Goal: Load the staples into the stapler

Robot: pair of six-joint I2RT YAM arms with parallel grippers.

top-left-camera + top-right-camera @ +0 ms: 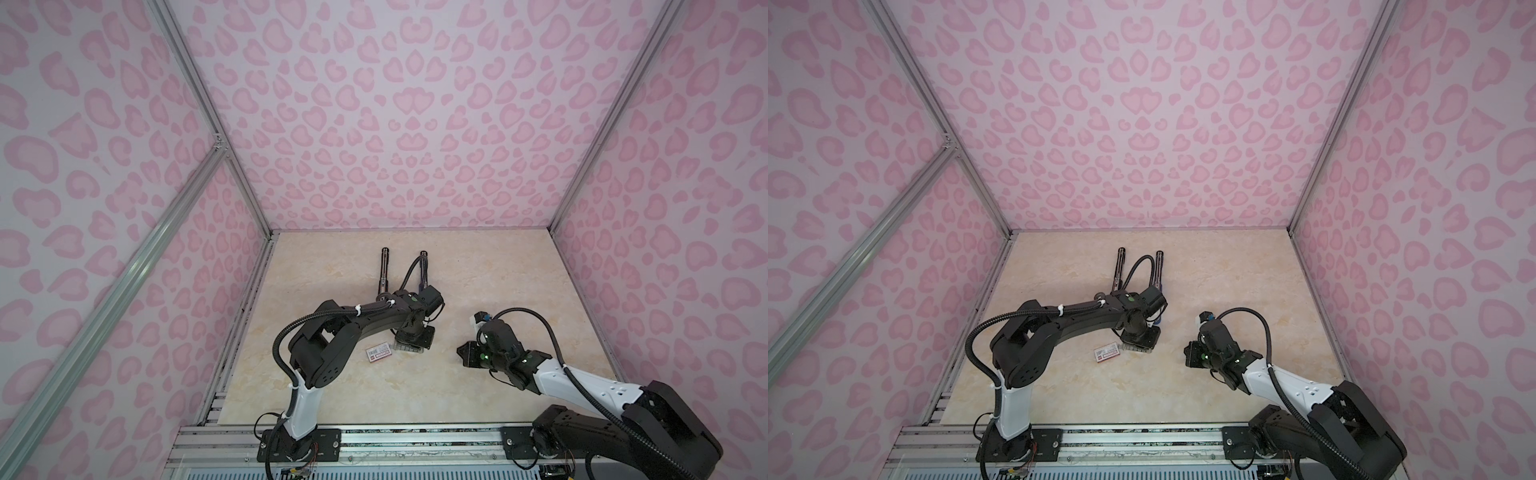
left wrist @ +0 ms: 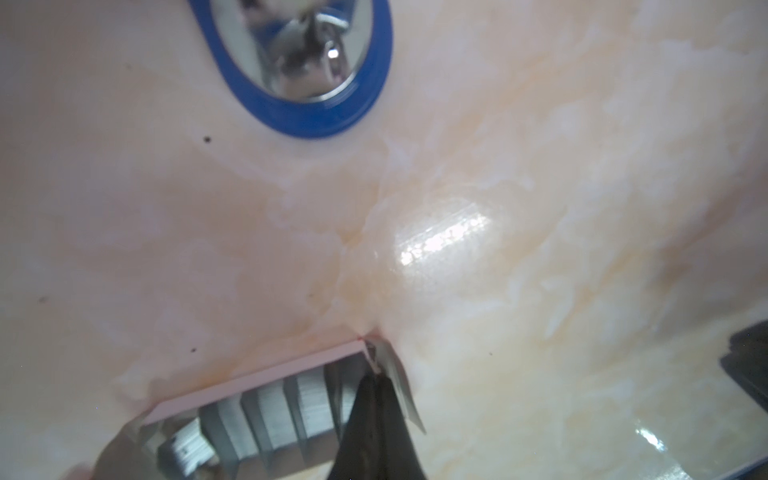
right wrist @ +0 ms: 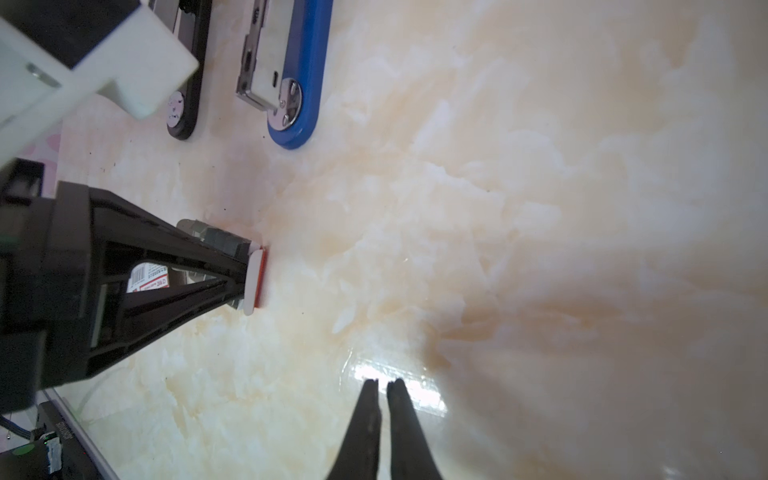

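The staples (image 2: 270, 411) are grey strips packed side by side in an open white card tray (image 2: 257, 380) on the table. My left gripper (image 2: 376, 374) points down into the tray's corner, shut, its tips against the end wall (image 2: 401, 390). I cannot tell whether card is pinched. The right wrist view shows this gripper (image 3: 245, 276) above the staples (image 3: 220, 241). Two staplers lie side by side at the back, one with a blue base and one with a black base, each with a metal magazine (image 3: 299, 83). My right gripper (image 3: 382, 382) hovers shut and empty to the right (image 1: 464, 353).
A small white box sleeve (image 1: 378, 353) with a red label and barcode lies just left of the tray, seen in both top views (image 1: 1106, 353). Pink patterned walls close in the beige marble tabletop (image 1: 498, 270) on three sides. A metal rail (image 1: 415, 440) runs along the front.
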